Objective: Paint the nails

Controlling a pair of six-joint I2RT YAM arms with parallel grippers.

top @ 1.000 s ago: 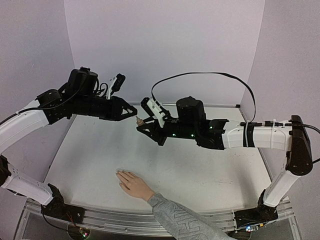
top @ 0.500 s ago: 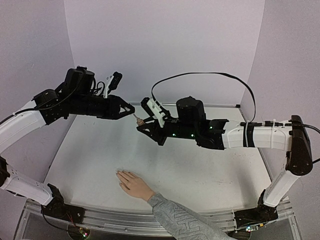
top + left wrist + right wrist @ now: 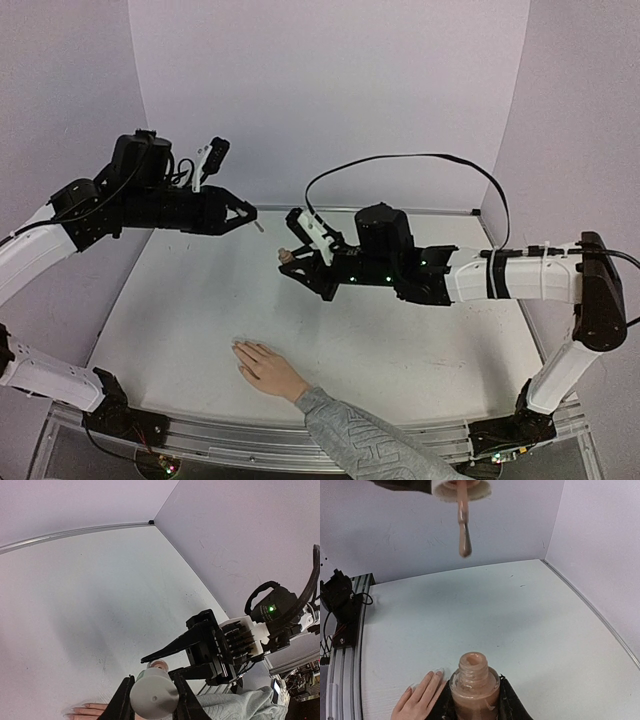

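A light-skinned hand (image 3: 265,368) with a grey patterned sleeve (image 3: 360,445) lies flat on the white table near the front, its pale nails (image 3: 238,347) pointing left. My right gripper (image 3: 292,260) is shut on an open glass bottle of peach polish (image 3: 474,685), held above the table. The hand (image 3: 417,700) shows just left of the bottle, with nails (image 3: 439,670) visible. My left gripper (image 3: 250,217) is shut on the white cap (image 3: 154,696), whose peach-wet brush (image 3: 464,530) hangs in the air above and apart from the bottle's mouth.
Pale walls close the table (image 3: 420,350) at the back and both sides. A black cable (image 3: 400,160) loops over the right arm. A metal rail (image 3: 230,440) runs along the front edge.
My left gripper has drawn the cap and brush out of the bottle, up and to the left. My right gripper with the bottle has dropped slightly. The hand has not moved.
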